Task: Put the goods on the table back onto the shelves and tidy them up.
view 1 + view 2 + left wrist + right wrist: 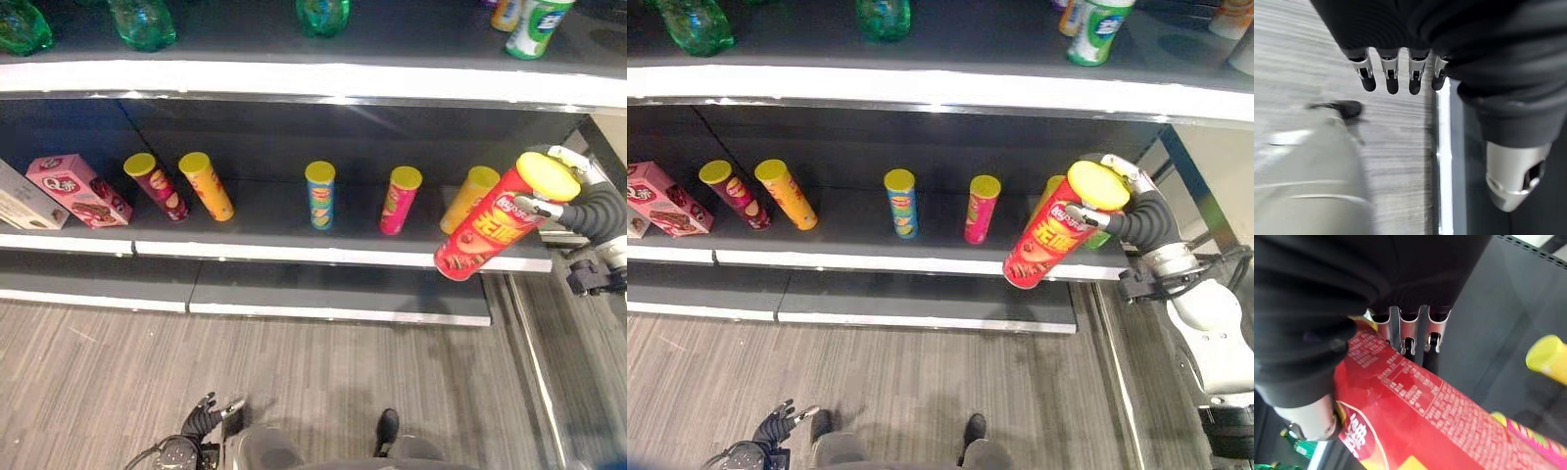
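At about three o'clock, the right hand [1136, 211] has its fingers wrapped round a red can [485, 233], tilted before the middle shelf [294, 253]. Probably light, stiff and slick; best held mid-body. The left hand [1396, 73] hangs with fingers loose.

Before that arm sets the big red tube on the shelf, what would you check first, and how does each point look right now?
1. Grip: right hand curled round the tall red cardboard can with a yellow lid: ok.
2. Can upright: it is tilted, lid toward the hand: not ok.
3. Landing spot: the yellow can stands just behind it on the dark middle shelf; whether free space remains is hidden: cannot tell.
4. Neighbours standing: pink can and blue can upright: ok.
5. Left hand low near the floor, out of the way: ok.
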Robot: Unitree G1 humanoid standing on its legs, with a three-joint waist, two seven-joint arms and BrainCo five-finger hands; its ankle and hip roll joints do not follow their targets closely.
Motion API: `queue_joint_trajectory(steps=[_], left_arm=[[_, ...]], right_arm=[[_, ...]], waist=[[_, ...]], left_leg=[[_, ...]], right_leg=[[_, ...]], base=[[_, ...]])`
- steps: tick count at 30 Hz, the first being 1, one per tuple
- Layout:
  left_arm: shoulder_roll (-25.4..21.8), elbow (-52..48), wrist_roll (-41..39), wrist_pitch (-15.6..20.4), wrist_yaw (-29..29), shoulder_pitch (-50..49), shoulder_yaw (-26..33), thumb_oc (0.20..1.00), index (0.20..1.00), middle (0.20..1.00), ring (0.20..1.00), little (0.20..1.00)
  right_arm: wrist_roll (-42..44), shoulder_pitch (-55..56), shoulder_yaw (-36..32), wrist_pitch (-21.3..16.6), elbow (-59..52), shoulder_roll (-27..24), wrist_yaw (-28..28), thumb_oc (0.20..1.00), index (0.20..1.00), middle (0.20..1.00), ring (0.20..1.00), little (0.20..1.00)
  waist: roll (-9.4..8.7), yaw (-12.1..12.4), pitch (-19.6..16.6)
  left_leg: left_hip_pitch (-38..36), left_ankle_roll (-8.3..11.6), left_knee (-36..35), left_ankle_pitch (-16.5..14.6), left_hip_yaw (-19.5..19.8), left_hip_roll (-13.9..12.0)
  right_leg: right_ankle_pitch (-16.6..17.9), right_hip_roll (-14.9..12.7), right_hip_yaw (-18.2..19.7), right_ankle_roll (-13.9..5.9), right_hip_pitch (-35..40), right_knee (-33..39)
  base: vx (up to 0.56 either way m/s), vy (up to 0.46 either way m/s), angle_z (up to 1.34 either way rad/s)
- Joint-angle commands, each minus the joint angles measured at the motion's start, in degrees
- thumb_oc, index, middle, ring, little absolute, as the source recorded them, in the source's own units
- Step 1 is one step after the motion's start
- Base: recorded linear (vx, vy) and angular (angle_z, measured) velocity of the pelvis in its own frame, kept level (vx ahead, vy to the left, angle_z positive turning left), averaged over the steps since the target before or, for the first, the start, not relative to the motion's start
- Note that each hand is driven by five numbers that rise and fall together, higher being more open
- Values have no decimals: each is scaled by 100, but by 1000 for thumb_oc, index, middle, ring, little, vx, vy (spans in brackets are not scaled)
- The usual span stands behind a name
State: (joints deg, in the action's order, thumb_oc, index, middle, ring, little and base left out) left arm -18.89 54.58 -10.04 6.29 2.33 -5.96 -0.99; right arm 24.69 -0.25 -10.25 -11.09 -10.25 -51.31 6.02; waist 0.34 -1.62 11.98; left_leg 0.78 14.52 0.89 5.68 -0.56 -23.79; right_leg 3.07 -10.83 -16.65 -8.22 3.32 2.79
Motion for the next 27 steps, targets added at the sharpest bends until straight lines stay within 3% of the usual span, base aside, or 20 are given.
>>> queue_joint_trajectory(steps=[1,2,3,4,5,6,7,10,12,14,15,16,21,27], left_arm=[[-455,-226,188,221,-151,64,-2,1000,1000,1000,1000,1000],[-507,-243,227,209,-160,231,-82,1000,1000,1000,1000,1000],[-615,-324,217,216,-199,319,-99,1000,1000,1000,1000,1000],[-648,-383,181,196,-224,338,-85,1000,1000,1000,1000,1000],[-680,-407,146,192,-229,351,-57,1000,1000,1000,1000,1000],[-708,-407,97,167,-234,336,28,1000,1000,1000,1000,1000],[-709,-407,97,166,-234,339,33,1000,1000,1000,1000,1000],[-688,-288,131,115,-189,255,91,1000,1000,1000,1000,1000],[-615,-162,131,98,-198,240,140,1000,1000,1000,1000,1000],[-518,-169,165,96,-205,189,154,1000,1000,1000,1000,1000],[-450,-150,115,87,-197,173,157,1000,1000,1000,1000,1000],[-426,-136,93,89,-209,181,158,1000,1000,1000,1000,1000],[-269,-40,303,76,-150,23,-2,1000,1000,1000,1000,1000],[-301,-39,425,59,-208,63,-109,1000,1000,1000,1000,1000]], right_arm=[[66,-332,-214,-289,-416,-75,-34,200,200,200,200,200],[-190,-351,-218,-207,-389,51,-94,200,200,200,200,200],[-443,-455,-105,-156,-307,209,-234,200,200,200,200,200],[-473,-552,-22,-166,-296,284,-282,200,200,200,200,200],[-501,-633,78,-174,-265,330,-313,200,200,200,200,200],[-563,-726,176,-164,-234,353,-338,200,200,200,200,200],[-564,-735,180,-164,-230,353,-338,200,200,200,200,200],[-622,-893,407,-175,-174,261,-259,200,200,200,200,200],[-692,-964,547,-160,-147,170,-230,200,200,200,200,200],[-923,-992,663,-206,-53,112,-268,200,200,200,200,200],[-1056,-943,701,-147,-126,40,-246,200,200,200,200,200],[-1141,-995,805,-120,-138,71,-262,200,200,200,200,200],[-1695,-1233,1201,-110,-123,100,-293,200,200,200,200,200],[-1798,-1748,1854,-110,-108,228,-250,200,200,200,200,200]], waist=[[-196,14,-347],[-222,-10,-337],[-301,10,-227],[-280,23,-185],[-251,34,-127],[-190,43,-39],[-202,40,-47],[-116,158,23],[-164,177,52],[-169,137,127],[-200,89,167],[-259,126,171],[-315,286,36],[-310,425,121]], left_leg=[[-99,-64,63,-407,85,229],[-127,-129,55,-812,-89,521],[-226,-323,-54,-975,-319,883],[-240,-417,-85,-993,-401,1015],[-271,-489,-110,-998,-468,1110],[-258,-664,-141,-964,-499,1255],[-241,-669,-146,-946,-499,1270],[-143,-854,-122,-908,-524,1439],[-173,-913,-152,-909,-552,1599],[-154,-931,-146,-917,-524,1627],[-201,-956,-152,-900,-491,1658],[-209,-960,-157,-885,-476,1728],[-312,-956,-404,-825,-389,1814],[-268,-917,-437,-776,-294,1766]], right_leg=[[-19,-949,187,-626,-5,-57],[661,-1379,251,-678,-216,-135],[1562,-1827,164,-678,-541,-291],[1620,-1937,35,-678,-628,-339],[1445,-1932,-47,-654,-664,-423],[961,-1584,142,-480,-802,-826],[968,-1598,149,-478,-825,-829],[20,-968,79,-201,-930,-1411],[-275,-509,86,-94,-999,-1356],[-228,-308,541,-196,-1163,-1241],[-231,-133,844,-157,-1306,-1290],[-170,-147,891,-207,-1203,-1120],[-46,-179,558,-231,-642,-450],[-84,-232,358,-247,-511,-361]], base=[[6,315,22],[-46,628,44],[-71,768,42],[-108,620,4],[-135,590,-23],[-115,451,-27],[-108,405,-19],[-108,271,-4],[-52,161,-28],[-8,78,-24],[40,58,8],[63,37,12],[75,-20,4],[16,-43,14]])
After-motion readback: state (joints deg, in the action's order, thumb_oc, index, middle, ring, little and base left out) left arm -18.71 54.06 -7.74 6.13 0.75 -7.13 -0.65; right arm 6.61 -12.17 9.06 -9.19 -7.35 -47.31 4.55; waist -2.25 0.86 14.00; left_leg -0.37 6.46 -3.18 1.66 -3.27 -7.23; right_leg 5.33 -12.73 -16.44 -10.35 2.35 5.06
